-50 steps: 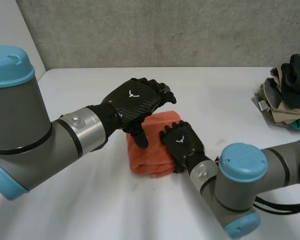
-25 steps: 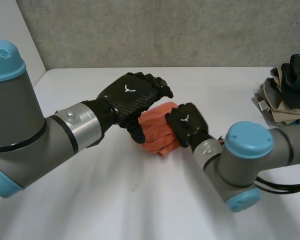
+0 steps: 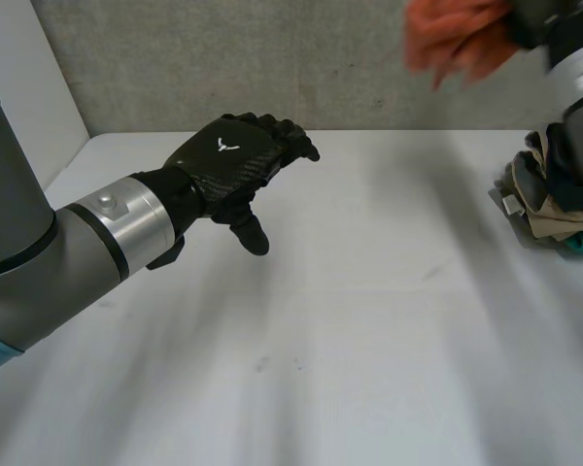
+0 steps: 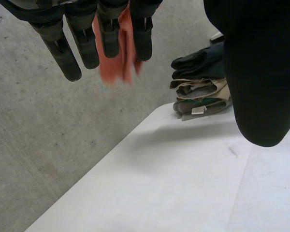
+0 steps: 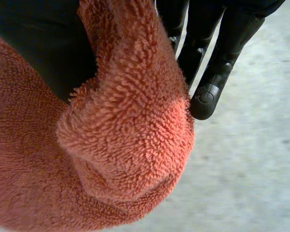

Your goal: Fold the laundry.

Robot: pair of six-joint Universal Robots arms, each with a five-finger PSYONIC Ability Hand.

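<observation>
An orange terry towel (image 3: 455, 41) hangs bunched in the air, high over the table's far right. My right hand (image 3: 536, 19) is shut on it. In the right wrist view the towel (image 5: 128, 145) is pinched between the thumb and the fingers (image 5: 217, 53) of that hand (image 5: 36, 41). My left hand (image 3: 231, 163) hovers open above the left middle of the white table (image 3: 369, 340), holding nothing. In the left wrist view its fingers (image 4: 104, 36) are straight, and beyond them the towel (image 4: 120, 58) shows against the wall.
A stack of folded clothes (image 3: 556, 189) in beige, dark and teal sits at the table's right edge, below the lifted towel; the stack (image 4: 203, 92) is also in the left wrist view. A grey wall runs behind the table.
My right hand closed on the orange towel and lifted it off the table, up and to the right above the stack. My left hand stayed open and drew slightly left.
</observation>
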